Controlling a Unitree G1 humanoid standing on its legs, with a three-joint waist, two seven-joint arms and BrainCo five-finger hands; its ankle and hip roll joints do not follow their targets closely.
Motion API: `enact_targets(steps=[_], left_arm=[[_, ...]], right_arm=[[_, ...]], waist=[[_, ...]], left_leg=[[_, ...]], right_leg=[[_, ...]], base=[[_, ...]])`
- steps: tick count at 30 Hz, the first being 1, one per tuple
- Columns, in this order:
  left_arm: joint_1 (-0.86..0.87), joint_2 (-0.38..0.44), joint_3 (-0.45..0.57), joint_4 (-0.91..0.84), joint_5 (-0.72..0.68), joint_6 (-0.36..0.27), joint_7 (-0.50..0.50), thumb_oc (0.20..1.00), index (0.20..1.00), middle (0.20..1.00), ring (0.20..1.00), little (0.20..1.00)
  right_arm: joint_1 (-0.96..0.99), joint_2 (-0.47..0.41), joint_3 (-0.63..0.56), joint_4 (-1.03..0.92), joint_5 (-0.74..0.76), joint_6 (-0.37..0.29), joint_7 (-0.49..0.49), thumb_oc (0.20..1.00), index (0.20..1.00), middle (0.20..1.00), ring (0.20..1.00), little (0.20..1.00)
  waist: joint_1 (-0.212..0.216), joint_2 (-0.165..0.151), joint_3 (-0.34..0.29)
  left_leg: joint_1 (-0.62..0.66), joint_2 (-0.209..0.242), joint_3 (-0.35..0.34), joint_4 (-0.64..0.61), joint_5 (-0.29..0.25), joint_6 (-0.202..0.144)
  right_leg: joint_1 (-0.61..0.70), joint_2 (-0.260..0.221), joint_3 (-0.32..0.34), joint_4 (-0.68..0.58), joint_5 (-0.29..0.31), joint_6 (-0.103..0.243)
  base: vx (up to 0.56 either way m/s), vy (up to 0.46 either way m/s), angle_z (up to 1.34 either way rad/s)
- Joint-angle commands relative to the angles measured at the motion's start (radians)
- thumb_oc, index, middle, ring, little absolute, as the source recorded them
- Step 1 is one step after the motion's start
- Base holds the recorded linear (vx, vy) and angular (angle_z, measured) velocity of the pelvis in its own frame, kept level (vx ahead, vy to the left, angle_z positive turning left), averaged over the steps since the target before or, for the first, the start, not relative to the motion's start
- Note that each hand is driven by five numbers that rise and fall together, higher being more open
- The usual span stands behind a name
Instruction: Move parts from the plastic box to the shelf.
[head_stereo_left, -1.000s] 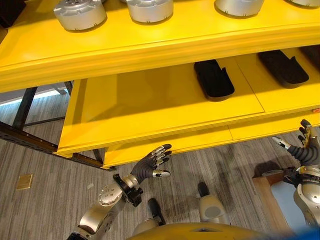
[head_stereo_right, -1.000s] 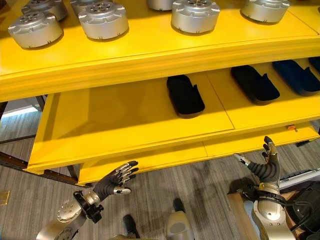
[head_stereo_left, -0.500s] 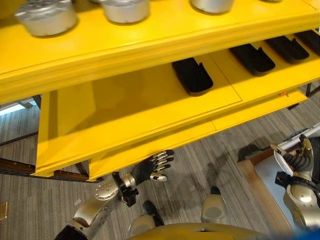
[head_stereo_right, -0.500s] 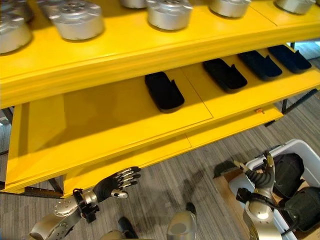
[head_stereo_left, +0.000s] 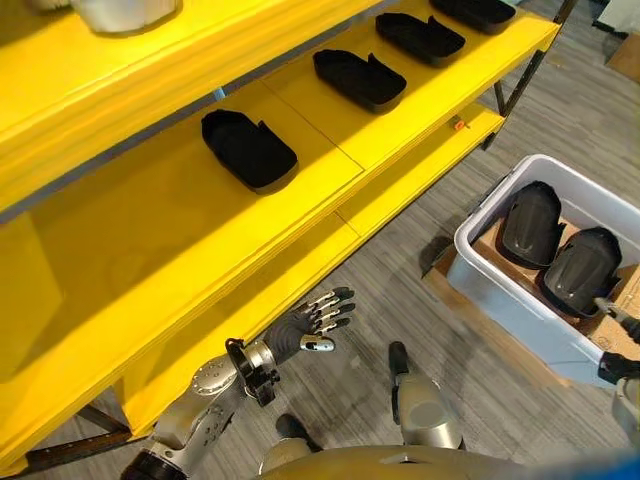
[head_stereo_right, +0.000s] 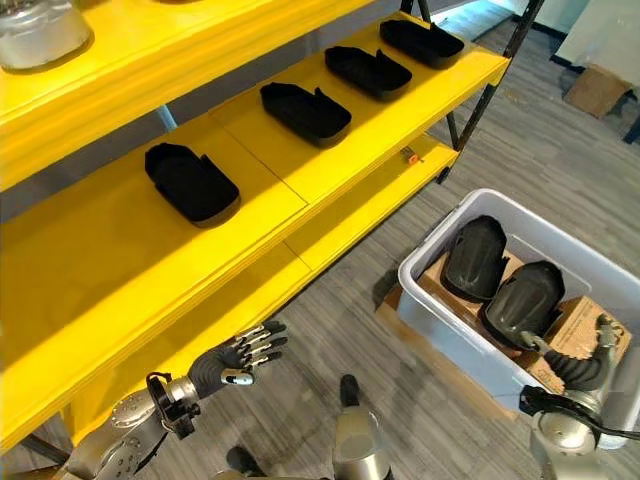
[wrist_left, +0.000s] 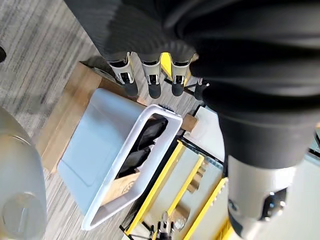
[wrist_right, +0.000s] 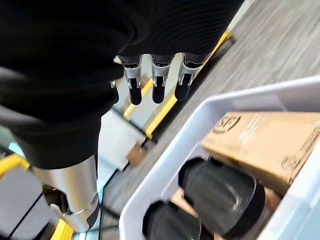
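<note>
A white plastic box (head_stereo_right: 445, 335) stands on the floor at the right, holding two dark rounded parts (head_stereo_right: 475, 255) (head_stereo_right: 520, 300) and a cardboard carton (head_stereo_right: 572, 325). Several flat black parts (head_stereo_left: 250, 150) (head_stereo_left: 358, 80) lie in a row on the yellow shelf (head_stereo_left: 150, 220). My left hand (head_stereo_left: 300, 335) hangs open and empty over the floor, below the shelf's front edge. At the box's near right corner my right hand (head_stereo_right: 575, 368) is open, fingers (wrist_right: 155, 85) straight, holding nothing. The right wrist view looks down at the dark parts (wrist_right: 220, 192).
Silver round parts (head_stereo_right: 40, 30) sit on the upper shelf board. The box rests on a low wooden board (head_stereo_left: 470, 320). A shelf leg (head_stereo_right: 470, 95) runs down at the far right, and a cardboard carton (head_stereo_right: 597, 90) lies on the floor beyond it.
The camera has swung right, bringing the plastic box and its parts into view. Both hands stay open and empty; the right hand now sits by the box's near corner.
</note>
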Motion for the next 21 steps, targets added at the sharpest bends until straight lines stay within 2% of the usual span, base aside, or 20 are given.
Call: enact_targets(steps=[1, 5, 6, 8, 10, 11, 12, 14, 17, 18, 19, 20, 21], left_arm=[[0.012, 0.026, -0.006, -0.013, 0.013, -0.046, -0.045, 1.000, 1.000, 1.000, 1.000, 1.000], [0.005, 0.034, -0.024, -0.003, 0.040, -0.053, -0.048, 1.000, 1.000, 1.000, 1.000, 1.000], [0.002, 0.046, -0.033, 0.011, 0.031, -0.082, -0.041, 1.000, 1.000, 1.000, 1.000, 1.000], [-0.002, 0.051, -0.038, 0.017, 0.008, -0.105, -0.047, 1.000, 1.000, 1.000, 1.000, 1.000], [-0.022, 0.055, -0.050, 0.013, -0.009, -0.166, -0.060, 1.000, 1.000, 1.000, 1.000, 1.000], [-0.022, 0.055, -0.050, 0.013, -0.009, -0.166, -0.060, 1.000, 1.000, 1.000, 1.000, 1.000], [-0.078, 0.037, -0.090, 0.012, -0.038, -0.202, -0.060, 1.000, 1.000, 1.000, 1.000, 1.000], [-0.104, 0.022, -0.109, 0.012, -0.054, -0.209, -0.063, 1.000, 1.000, 1.000, 1.000, 1.000], [-0.148, -0.008, -0.134, 0.019, -0.063, -0.229, 0.000, 1.000, 1.000, 1.000, 1.000, 1.000], [-0.155, -0.016, -0.134, 0.024, -0.085, -0.228, 0.038, 1.000, 1.000, 1.000, 1.000, 1.000], [-0.152, -0.037, -0.115, 0.033, -0.103, -0.250, 0.189, 1.000, 1.000, 1.000, 1.000, 1.000], [-0.150, -0.040, -0.110, 0.035, -0.103, -0.248, 0.201, 1.000, 1.000, 1.000, 1.000, 1.000], [-0.148, -0.052, -0.085, 0.049, -0.032, -0.243, 0.215, 1.000, 1.000, 1.000, 1.000, 1.000]], right_arm=[[-0.010, 0.018, -0.047, -0.007, 0.026, -0.033, -0.089, 1.000, 1.000, 1.000, 1.000, 1.000], [-0.002, 0.018, -0.070, 0.020, 0.017, -0.041, -0.115, 1.000, 1.000, 1.000, 1.000, 1.000], [0.010, 0.012, -0.087, 0.032, 0.011, -0.050, -0.128, 1.000, 1.000, 1.000, 1.000, 1.000], [0.018, 0.009, -0.094, 0.039, 0.006, -0.065, -0.133, 1.000, 1.000, 1.000, 1.000, 1.000], [0.022, 0.004, -0.104, 0.038, -0.001, -0.081, -0.129, 1.000, 1.000, 1.000, 1.000, 1.000], [0.022, 0.004, -0.104, 0.038, -0.001, -0.081, -0.129, 1.000, 1.000, 1.000, 1.000, 1.000], [0.011, -0.012, -0.092, 0.042, -0.006, -0.101, -0.098, 1.000, 1.000, 1.000, 1.000, 1.000], [-0.008, -0.022, -0.078, 0.043, -0.031, -0.109, -0.086, 1.000, 1.000, 1.000, 1.000, 1.000], [-0.051, -0.033, -0.031, 0.032, -0.044, -0.127, -0.047, 1.000, 1.000, 1.000, 1.000, 1.000], [-0.067, -0.038, -0.008, 0.026, -0.043, -0.140, -0.017, 1.000, 1.000, 1.000, 1.000, 1.000], [-0.146, -0.050, 0.084, 0.021, -0.032, -0.141, 0.113, 1.000, 1.000, 1.000, 1.000, 1.000], [-0.156, -0.051, 0.096, 0.021, -0.029, -0.137, 0.126, 1.000, 1.000, 1.000, 1.000, 1.000], [-0.176, -0.018, 0.143, 0.006, -0.013, -0.124, 0.118, 1.000, 1.000, 1.000, 1.000, 1.000]], waist=[[-0.017, -0.051, -0.002], [-0.045, -0.037, -0.004], [-0.066, -0.028, -0.006], [-0.075, -0.022, -0.008], [-0.094, -0.010, -0.013], [-0.094, -0.010, -0.013], [-0.110, 0.005, -0.014], [-0.112, 0.012, -0.017], [-0.107, 0.010, -0.027], [-0.095, 0.004, -0.031], [-0.033, -0.007, -0.033], [-0.023, -0.008, -0.032], [0.002, -0.005, -0.028]], left_leg=[[-0.025, -0.105, -0.035, 0.051, -0.132, 0.144], [-0.027, -0.099, -0.048, 0.057, -0.132, 0.130], [-0.027, -0.095, -0.056, 0.062, -0.129, 0.120], [-0.026, -0.093, -0.060, 0.064, -0.129, 0.115], [-0.028, -0.089, -0.071, 0.067, -0.127, 0.105], [-0.028, -0.089, -0.071, 0.067, -0.127, 0.105], [-0.024, -0.083, -0.086, 0.061, -0.120, 0.095], [-0.025, -0.078, -0.097, 0.059, -0.117, 0.089], [-0.023, -0.049, -0.130, 0.081, -0.118, 0.064], [-0.022, -0.039, -0.165, 0.094, -0.120, 0.055], [-0.042, -0.063, -0.330, 0.094, -0.113, 0.055], [-0.043, -0.073, -0.352, 0.097, -0.120, 0.058], [-0.062, -0.115, -0.376, 0.050, -0.106, 0.071]], right_leg=[[-0.017, 0.038, 0.077, 0.213, -0.206, 0.007], [-0.017, 0.054, 0.100, 0.213, -0.215, 0.000], [-0.011, 0.060, 0.113, 0.208, -0.217, -0.005], [-0.006, 0.063, 0.118, 0.204, -0.219, -0.007], [-0.002, 0.069, 0.130, 0.203, -0.226, -0.011], [-0.002, 0.069, 0.130, 0.203, -0.226, -0.011], [0.002, 0.071, 0.144, 0.215, -0.241, -0.018], [0.004, 0.069, 0.153, 0.219, -0.251, -0.020], [-0.004, 0.053, 0.163, 0.239, -0.264, -0.025], [-0.006, 0.049, 0.169, 0.246, -0.268, -0.028], [-0.013, 0.074, 0.223, 0.228, -0.246, -0.042], [-0.011, 0.078, 0.234, 0.223, -0.245, -0.042], [0.006, 0.109, 0.261, 0.181, -0.227, -0.039]], base=[[-0.12, -0.211, -0.17], [-0.10, -0.111, -0.22], [-0.09, -0.126, -0.18], [-0.08, -0.112, -0.22], [-0.10, -0.111, -0.25], [-0.18, -0.192, -0.15], [-0.16, -0.176, -0.20], [-0.13, -0.159, -0.19], [-0.04, -0.104, -0.42], [0.14, -0.143, -1.32], [0.17, -0.135, -2.07], [0.20, -0.214, -4.26], [0.12, -0.131, -3.32]])
